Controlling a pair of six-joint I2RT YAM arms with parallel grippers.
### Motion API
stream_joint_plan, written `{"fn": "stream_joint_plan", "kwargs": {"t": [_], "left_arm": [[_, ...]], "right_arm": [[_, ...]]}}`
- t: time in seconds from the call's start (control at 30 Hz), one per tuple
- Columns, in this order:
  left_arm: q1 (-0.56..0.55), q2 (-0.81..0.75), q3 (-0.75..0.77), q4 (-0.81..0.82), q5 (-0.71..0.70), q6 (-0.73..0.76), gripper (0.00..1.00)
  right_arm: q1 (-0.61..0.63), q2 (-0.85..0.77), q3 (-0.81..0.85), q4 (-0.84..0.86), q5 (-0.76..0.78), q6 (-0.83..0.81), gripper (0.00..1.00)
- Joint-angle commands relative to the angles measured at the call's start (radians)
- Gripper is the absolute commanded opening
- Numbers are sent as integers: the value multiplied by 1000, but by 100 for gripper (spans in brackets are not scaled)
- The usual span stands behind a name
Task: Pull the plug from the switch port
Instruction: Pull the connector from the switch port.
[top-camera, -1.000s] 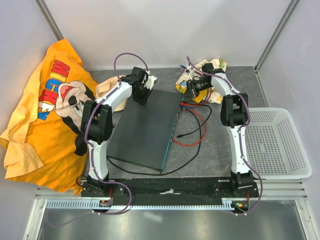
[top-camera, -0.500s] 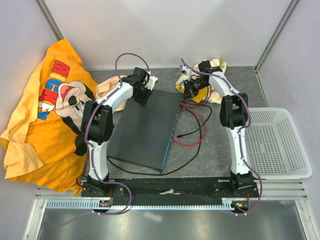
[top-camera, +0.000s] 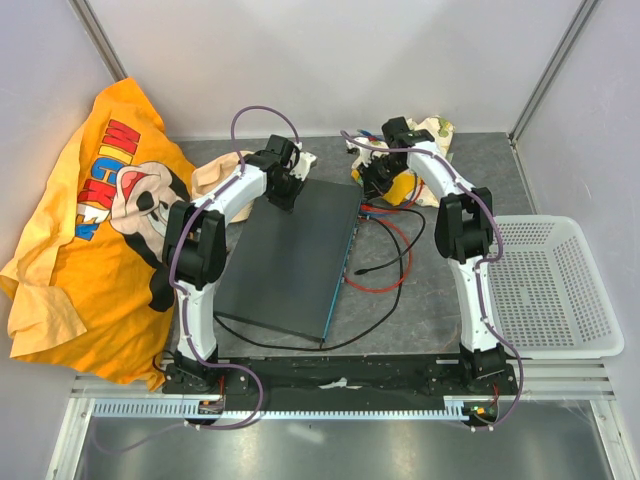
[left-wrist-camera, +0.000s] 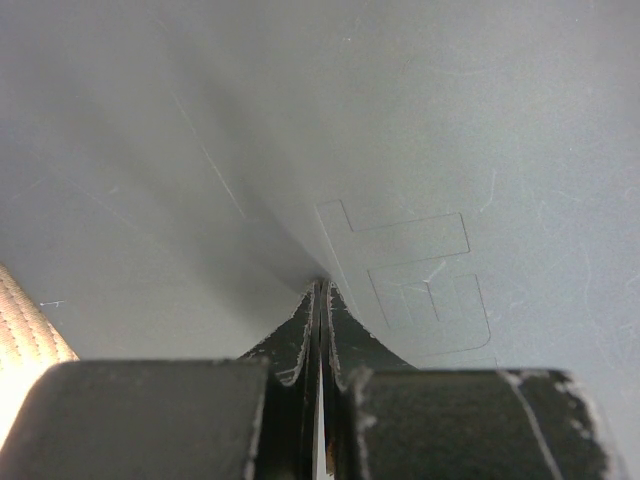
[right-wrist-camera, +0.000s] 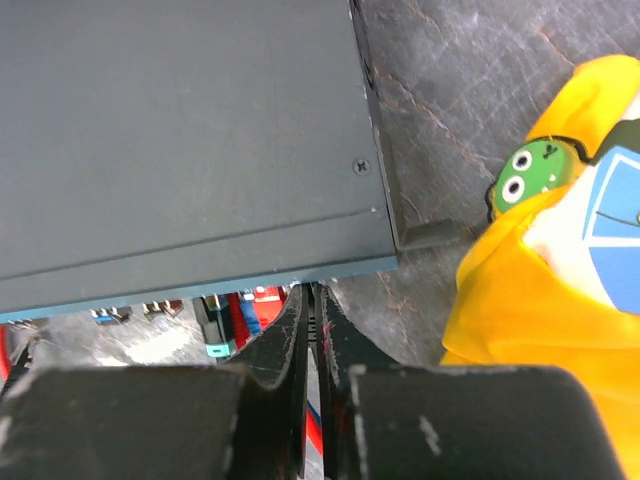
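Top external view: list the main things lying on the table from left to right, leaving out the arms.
orange Mickey T-shirt → switch → red cable → white mesh basket

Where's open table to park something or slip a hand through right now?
Bare mat lies between the switch's teal edge, the cables and the right arm. Another patch lies beyond the basket, toward the far-right post. Crowded: the cables and yellow cloth at the switch's far corner.
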Motion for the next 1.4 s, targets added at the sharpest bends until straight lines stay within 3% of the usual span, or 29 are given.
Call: {"fn": "stream_joint_plan", "kwargs": {"t": [0.0,0.2,0.47,0.5,0.53,0.63,0.97,1.03,1.13,1.37], "left_arm": [[-24,118,-72,-68,-3,14,2],[-25,118,-72,-68,-6,16,2],[-27,116,-77,-68,0,16,2],[-28,116,-75,-68,-3,17,2],[-28,118,-72,-68,-3,16,2],[-30,119,-68,-68,0,16,2],[-34,121,-68,-61,11,17,2],[-36,121,-65,-63,11,19,2],[-39,122,-65,-63,16,21,2],[-44,129,-61,-63,31,21,2]], "right_arm": [[-25,0,-72,-95,255,-108,0],[-37,-72,-185,-78,231,-110,0],[-45,-98,-95,-51,189,-48,1],[-47,-103,-95,-48,162,-48,6],[-44,-111,-100,-49,149,-48,21],[-44,-118,-123,-46,103,-51,34],[-7,-105,-142,-16,63,-64,37],[4,-97,-144,-11,65,-84,36],[13,-94,-156,7,91,-91,15],[-1,-127,-179,-17,169,-186,0]]}}
